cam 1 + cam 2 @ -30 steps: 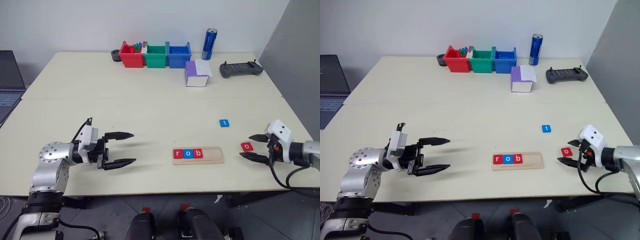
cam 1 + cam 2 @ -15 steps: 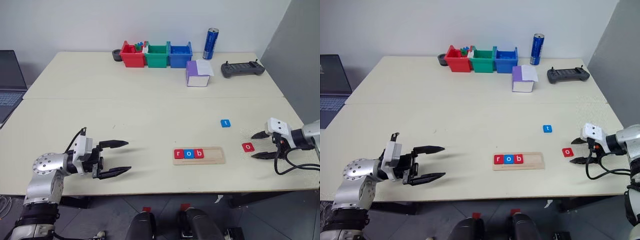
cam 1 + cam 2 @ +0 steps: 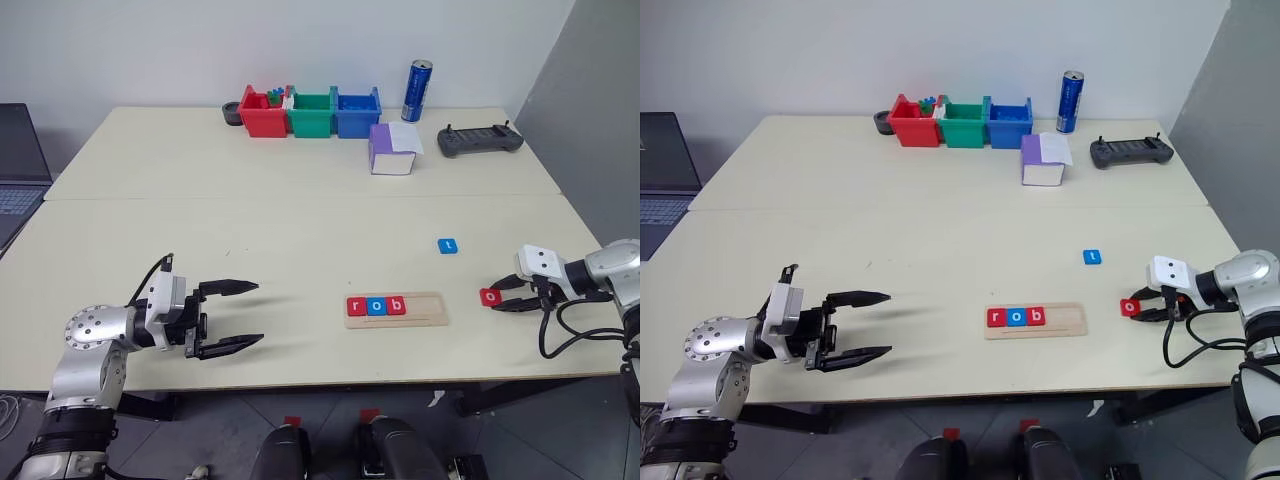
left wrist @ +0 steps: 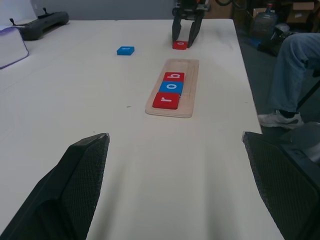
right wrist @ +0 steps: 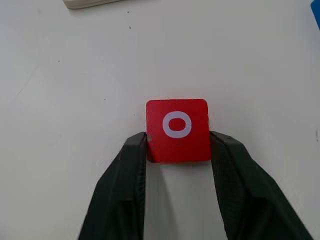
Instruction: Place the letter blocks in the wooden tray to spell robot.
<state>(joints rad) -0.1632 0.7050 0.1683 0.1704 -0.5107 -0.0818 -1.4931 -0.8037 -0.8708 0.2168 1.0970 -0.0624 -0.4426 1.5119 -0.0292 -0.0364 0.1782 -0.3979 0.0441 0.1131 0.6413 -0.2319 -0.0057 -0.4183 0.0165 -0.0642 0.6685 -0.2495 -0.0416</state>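
The wooden tray (image 3: 428,311) lies near the table's front edge and holds a red r (image 3: 356,307), a blue o (image 3: 376,307) and a red b (image 3: 396,306) at its left end. Its right half is bare. A blue t block (image 3: 447,245) lies flat on the table behind and right of the tray. To the tray's right, a red o block (image 5: 177,129) rests on the table with my right gripper (image 3: 497,297) shut on it, one finger against each side. My left gripper (image 3: 245,315) hovers open and empty far left of the tray.
At the back stand red (image 3: 262,110), green (image 3: 312,110) and blue (image 3: 357,108) bins, a blue can (image 3: 418,90), a purple-and-white box (image 3: 394,148) and a black controller (image 3: 480,140). A laptop (image 3: 18,170) sits at the far left. A person's leg (image 4: 295,75) is beyond the table's front edge.
My right gripper's fingers, spread on either side of the red o block before, have closed onto its sides. The left gripper stays open and about where it was.
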